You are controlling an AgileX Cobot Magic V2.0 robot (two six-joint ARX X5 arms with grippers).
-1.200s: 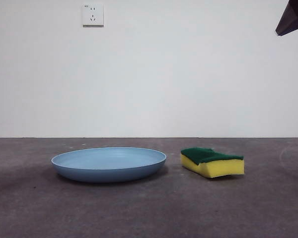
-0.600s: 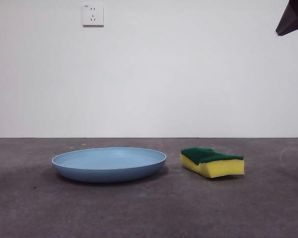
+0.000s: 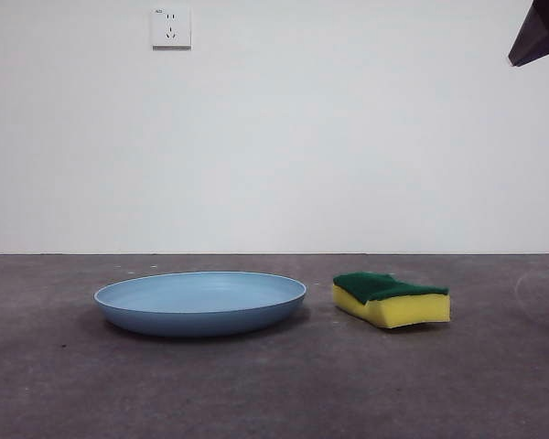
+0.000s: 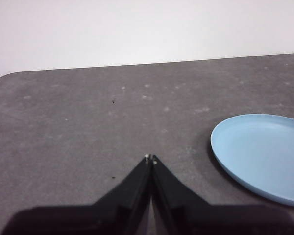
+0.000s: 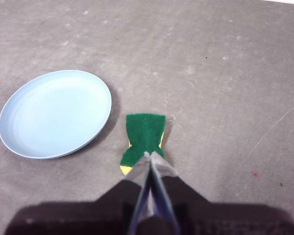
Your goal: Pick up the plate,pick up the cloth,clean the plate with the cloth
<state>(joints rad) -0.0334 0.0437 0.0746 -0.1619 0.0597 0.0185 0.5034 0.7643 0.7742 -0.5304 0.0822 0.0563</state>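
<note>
The light-blue plate [image 3: 201, 303] lies flat on the grey table, left of centre in the front view. It also shows in the left wrist view [image 4: 262, 156] and the right wrist view [image 5: 55, 113]. The cloth is a yellow sponge with a green top [image 3: 391, 298], lying just right of the plate, apart from it. My right gripper [image 5: 148, 154] is shut and empty, high above the sponge [image 5: 144, 135]; its dark tip [image 3: 540, 33] shows at the top right corner of the front view. My left gripper [image 4: 150, 158] is shut and empty, over bare table to the side of the plate.
A white wall socket [image 3: 171, 27] sits on the wall behind the table. The table's far edge and rounded corner [image 4: 5, 78] show in the left wrist view. A faint curved scratch [image 5: 274, 127] marks the table beside the sponge.
</note>
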